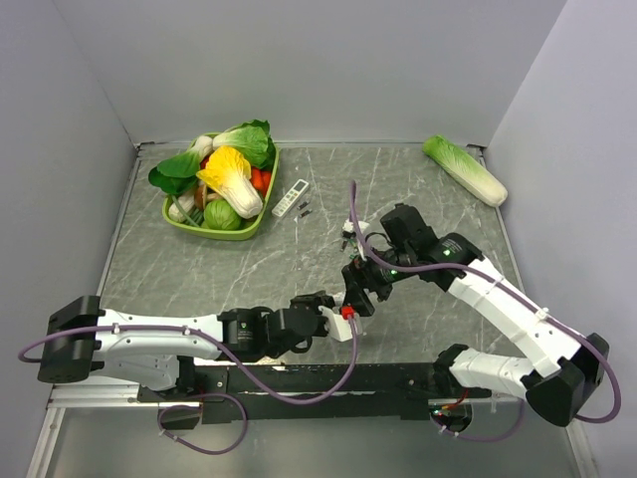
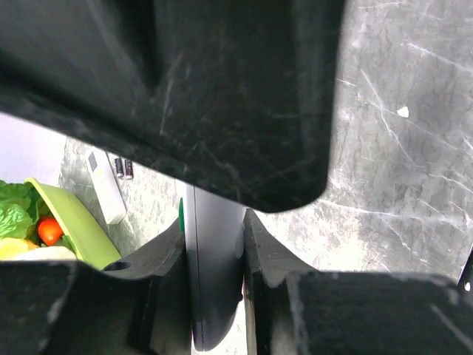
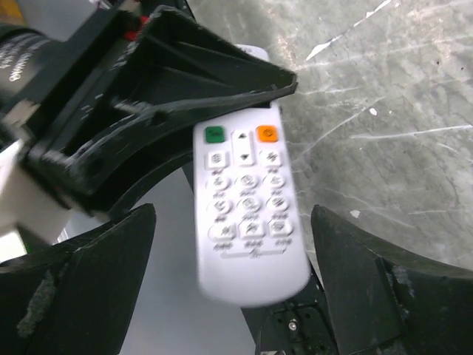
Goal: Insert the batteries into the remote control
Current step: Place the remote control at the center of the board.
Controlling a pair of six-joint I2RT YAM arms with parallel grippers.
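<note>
The remote control (image 3: 250, 244), wide and white with a green and an orange button above rows of small white buttons, is held off the table. My left gripper (image 2: 214, 225) is shut on its front and back; the remote shows edge-on there (image 2: 213, 288). In the top view the left gripper (image 1: 341, 311) meets my right gripper (image 1: 361, 282) at the table's middle front, and the remote is mostly hidden. My right gripper (image 3: 233, 222) is open, one finger on each side of the remote's lower end, not touching. Two batteries (image 1: 304, 209) lie by a slim remote; they also show in the left wrist view (image 2: 123, 168).
A slim white remote (image 1: 291, 197) with grey buttons lies beside a green tray (image 1: 177, 221) of vegetables at the back left. A small white piece with dark bits (image 1: 348, 231) lies behind the grippers. A napa cabbage (image 1: 465, 169) lies at the back right. Grey walls enclose the table.
</note>
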